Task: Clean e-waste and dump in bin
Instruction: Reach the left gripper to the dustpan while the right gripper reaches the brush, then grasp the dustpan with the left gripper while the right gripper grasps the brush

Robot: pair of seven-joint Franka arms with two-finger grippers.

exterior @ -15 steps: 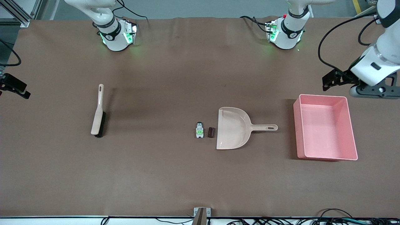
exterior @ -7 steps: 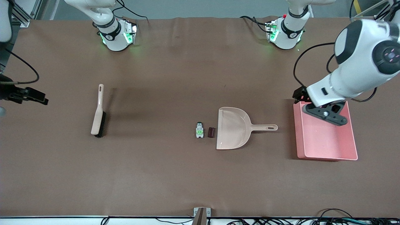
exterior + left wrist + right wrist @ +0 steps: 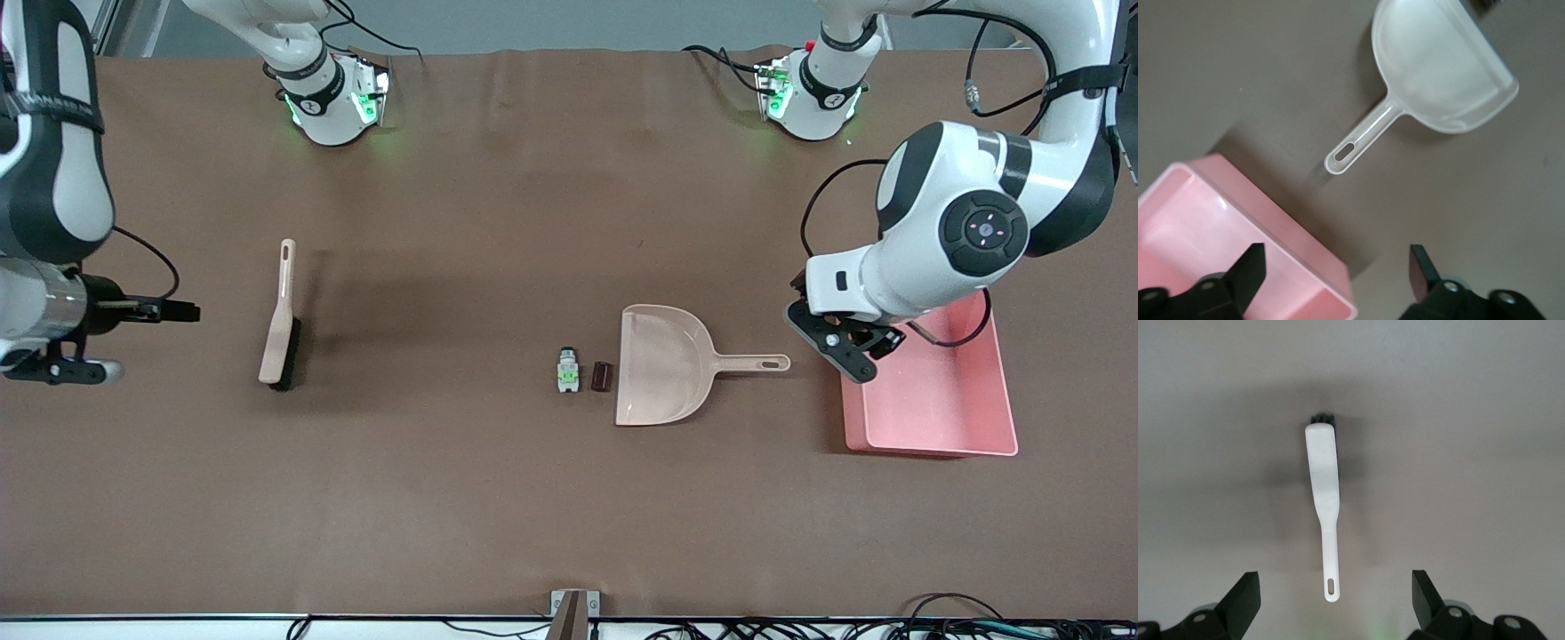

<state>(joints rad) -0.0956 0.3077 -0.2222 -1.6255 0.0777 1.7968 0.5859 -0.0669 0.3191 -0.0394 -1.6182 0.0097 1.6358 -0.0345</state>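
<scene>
Table (image 3: 498, 498): brown surface carrying all the loose items; both arm bases stand along its edge farthest from the front camera
White component (image 3: 566, 370): small e-waste piece with bright green marks and a dark end, lying on the table near its middle
Maroon block (image 3: 602, 376): small dark rectangular e-waste piece, lying between the white component and the dustpan's open mouth, just beside both, apparently touching neither
Dustpan (image 3: 662, 364): beige, flat on the table, mouth turned toward the two e-waste pieces, handle (image 3: 1358, 139) pointing toward the bin; nothing lies in it
Bin (image 3: 933, 418): pink rectangular tub with low walls, at the left arm's end of the table, apart from the tip of the dustpan handle; its corner wall (image 3: 1281, 223) shows in the left wrist view; part of it is hidden by the left arm
Brush (image 3: 280, 316): beige handle with dark bristles, lying toward the right arm's end of the table, well apart from the e-waste; also seen in the right wrist view (image 3: 1325, 500)
Left gripper (image 3: 840, 342): in the air over the bin's edge nearest the dustpan handle; fingers (image 3: 1250, 267) spread apart, nothing between them
Right gripper (image 3: 182, 311): over bare table near the right arm's end, beside the brush; fingers (image 3: 1245, 590) spread wide, holding nothing
</scene>
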